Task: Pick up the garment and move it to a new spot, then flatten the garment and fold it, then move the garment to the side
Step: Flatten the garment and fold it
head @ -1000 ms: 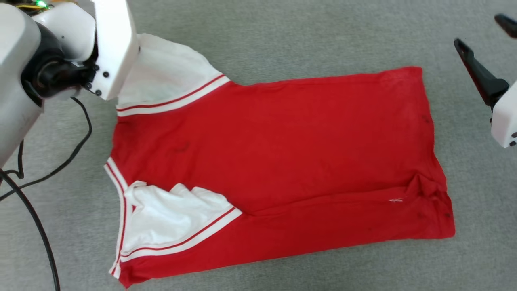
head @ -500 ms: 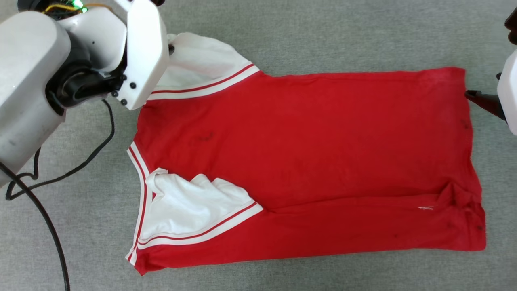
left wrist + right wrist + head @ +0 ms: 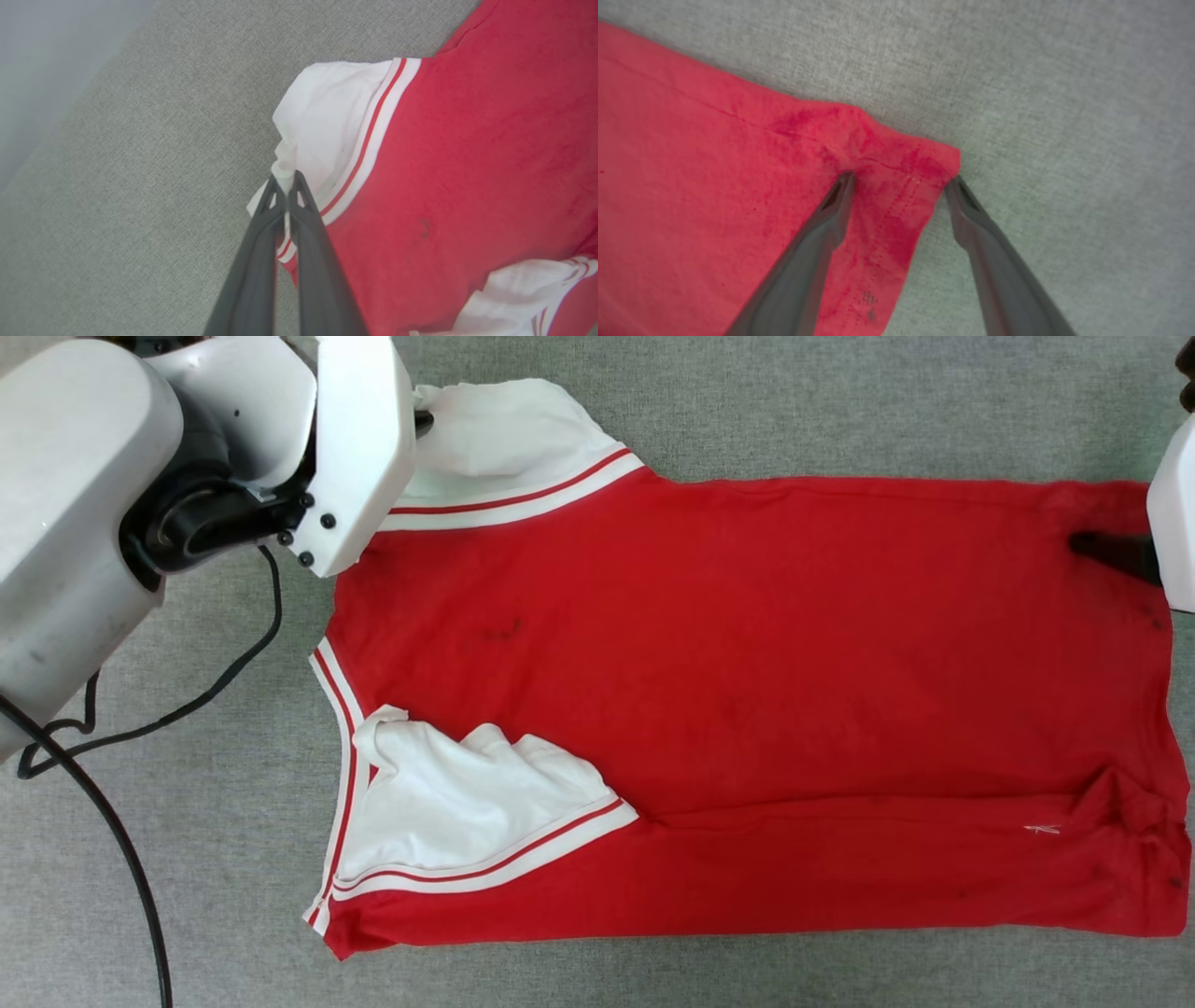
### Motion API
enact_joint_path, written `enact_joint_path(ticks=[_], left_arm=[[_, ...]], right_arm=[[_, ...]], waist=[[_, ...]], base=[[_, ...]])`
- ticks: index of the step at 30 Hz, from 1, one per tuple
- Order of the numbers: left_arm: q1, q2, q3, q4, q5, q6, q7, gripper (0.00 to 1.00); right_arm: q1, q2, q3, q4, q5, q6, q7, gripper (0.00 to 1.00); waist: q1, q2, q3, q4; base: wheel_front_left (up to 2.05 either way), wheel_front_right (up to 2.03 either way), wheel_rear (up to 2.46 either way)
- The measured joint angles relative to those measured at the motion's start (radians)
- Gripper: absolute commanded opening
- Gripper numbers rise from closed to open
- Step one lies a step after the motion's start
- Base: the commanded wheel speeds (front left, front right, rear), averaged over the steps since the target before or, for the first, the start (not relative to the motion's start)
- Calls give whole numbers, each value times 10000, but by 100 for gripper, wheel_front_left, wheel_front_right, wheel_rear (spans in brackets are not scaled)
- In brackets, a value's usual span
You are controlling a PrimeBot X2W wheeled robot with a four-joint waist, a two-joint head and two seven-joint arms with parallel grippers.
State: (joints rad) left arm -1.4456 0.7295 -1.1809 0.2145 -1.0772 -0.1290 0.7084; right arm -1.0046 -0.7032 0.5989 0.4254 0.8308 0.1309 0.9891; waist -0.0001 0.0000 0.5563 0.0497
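The garment [image 3: 747, 663] lies spread on the grey carpet, plain red side up, with its white sleeves on the left. My left gripper [image 3: 285, 184] is shut on the bunched edge of the far white sleeve [image 3: 327, 121]; in the head view its tip [image 3: 423, 423] peeks out from behind the white wrist housing. My right gripper [image 3: 900, 181] stands open astride the garment's far right hem corner [image 3: 920, 163], one finger on the red fabric and the other on the carpet beside it. One dark finger [image 3: 1111, 553] rests on that corner in the head view.
Black cables [image 3: 140, 728] trail over the carpet at the left, below my left arm. The near right hem corner [image 3: 1130, 803] is wrinkled. A pale wall [image 3: 46, 46] borders the carpet beyond the left gripper.
The camera has shifted, so the whole picture has slid. My right gripper has come down from beside the garment onto its far right hem corner. The left gripper has kept its hold on the sleeve.
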Motion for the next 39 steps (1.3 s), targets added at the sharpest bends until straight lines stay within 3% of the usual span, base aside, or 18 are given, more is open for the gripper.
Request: enact_joint_path(ticks=[2,3,4,18,27,39], left_arm=[[-33,13,-54,13,-12,0,-38,0],[-66,21,-67,29,-13,0,-59,0],[-102,21,-90,44,-21,0,-84,0],[240,171,-412,81,-249,0,-932,0],[1380,1007,-589,-740,-453,15,-1413,0],[3842,2186,-811,-2437,-629,784,-2080,0]], right_arm=[[-1,-29,113,-2,17,0,-61,100],[-5,-48,169,-6,58,-2,-88,22],[-8,-67,217,-8,61,-2,-157,0],[174,-8,974,13,512,0,-2031,0],[906,-550,1662,-339,1116,0,-3080,0],[2566,-1331,2236,-955,1787,0,-4289,0]], waist=[[-1,0,50,19],[-1,0,61,18],[-1,0,64,14],[0,0,-1063,-116],[0,0,-2231,-162],[0,0,-3449,-195]], base=[[0,0,0],[0,0,0],[0,0,0],[0,0,0],[0,0,0],[0,0,0]])
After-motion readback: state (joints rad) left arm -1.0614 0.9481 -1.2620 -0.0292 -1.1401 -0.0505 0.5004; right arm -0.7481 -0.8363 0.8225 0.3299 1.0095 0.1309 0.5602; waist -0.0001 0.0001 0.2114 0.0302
